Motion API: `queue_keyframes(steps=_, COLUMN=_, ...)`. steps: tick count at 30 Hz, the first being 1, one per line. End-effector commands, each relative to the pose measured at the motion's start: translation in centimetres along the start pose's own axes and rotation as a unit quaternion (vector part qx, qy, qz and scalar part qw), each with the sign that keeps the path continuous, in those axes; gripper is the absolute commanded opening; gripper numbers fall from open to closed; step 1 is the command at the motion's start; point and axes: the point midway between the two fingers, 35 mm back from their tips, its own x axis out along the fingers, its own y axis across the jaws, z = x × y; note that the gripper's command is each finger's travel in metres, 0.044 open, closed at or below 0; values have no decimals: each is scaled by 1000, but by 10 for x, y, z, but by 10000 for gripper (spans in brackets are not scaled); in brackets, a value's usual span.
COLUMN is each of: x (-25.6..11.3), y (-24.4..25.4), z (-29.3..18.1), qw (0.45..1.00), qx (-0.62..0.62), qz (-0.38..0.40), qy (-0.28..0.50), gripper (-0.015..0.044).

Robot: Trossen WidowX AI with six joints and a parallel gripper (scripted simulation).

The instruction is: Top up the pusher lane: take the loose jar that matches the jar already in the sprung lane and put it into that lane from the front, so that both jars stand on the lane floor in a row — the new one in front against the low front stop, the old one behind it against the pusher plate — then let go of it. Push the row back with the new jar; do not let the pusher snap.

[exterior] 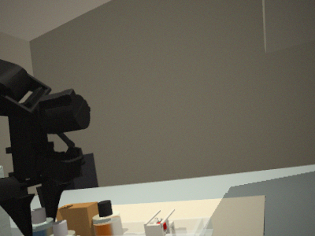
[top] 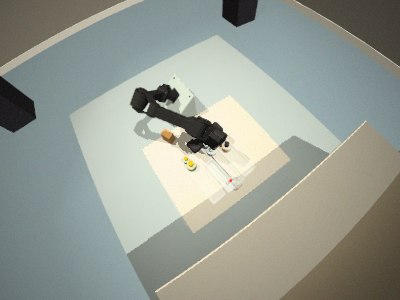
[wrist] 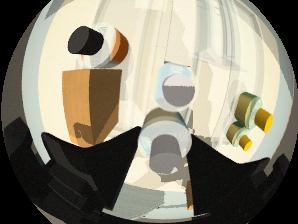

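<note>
My gripper [wrist: 164, 134] [exterior: 40, 227] is shut on a pale blue jar with a grey lid [wrist: 165, 154] [exterior: 38, 215], upright between the fingers. A matching grey-lidded jar [wrist: 178, 89] [exterior: 60, 228] stands directly ahead of it in the sprung lane; the two look close together or touching. The held jar's lid shows higher in the exterior view; whether its base is on the lane floor is hidden. The red pusher marker [top: 230, 181] [exterior: 165, 226] shows at the lane's far end. In the top view the arm covers the fingers. The low front stop is hidden.
An orange jar with a black lid [wrist: 85, 40] [exterior: 105, 208] [top: 226, 145] stands to one side. A brown block [wrist: 90, 106] [exterior: 80, 219] [top: 167, 135] stands near the front on that side in the wrist view. Two green jars with yellow lids [wrist: 247, 110] [top: 191, 165] stand on the other side.
</note>
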Motion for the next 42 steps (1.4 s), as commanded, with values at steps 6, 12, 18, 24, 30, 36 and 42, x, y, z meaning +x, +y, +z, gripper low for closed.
queue_keyframes(steps=6, x=1, y=-1, z=6, qw=1000, qx=5, qz=-1, qy=-10, gripper=0)
queue_keyframes(steps=12, x=3, y=-1, z=6, qw=1000, qx=5, qz=-1, qy=-10, gripper=0)
queue_keyframes(steps=18, x=5, y=-1, z=6, qw=1000, qx=5, qz=-1, qy=-10, gripper=0)
queue_keyframes(steps=24, x=7, y=-1, z=6, qw=1000, qx=5, qz=-1, qy=-10, gripper=0)
queue_keyframes(steps=30, x=9, y=-1, z=5, qw=1000, qx=5, qz=-1, qy=-10, gripper=0)
queue_keyframes(steps=36, x=10, y=-1, z=5, qw=1000, qx=5, qz=-1, qy=-10, gripper=0)
queue_keyframes(steps=42, x=12, y=-1, z=5, qw=1000, qx=5, qz=-1, qy=-10, gripper=0)
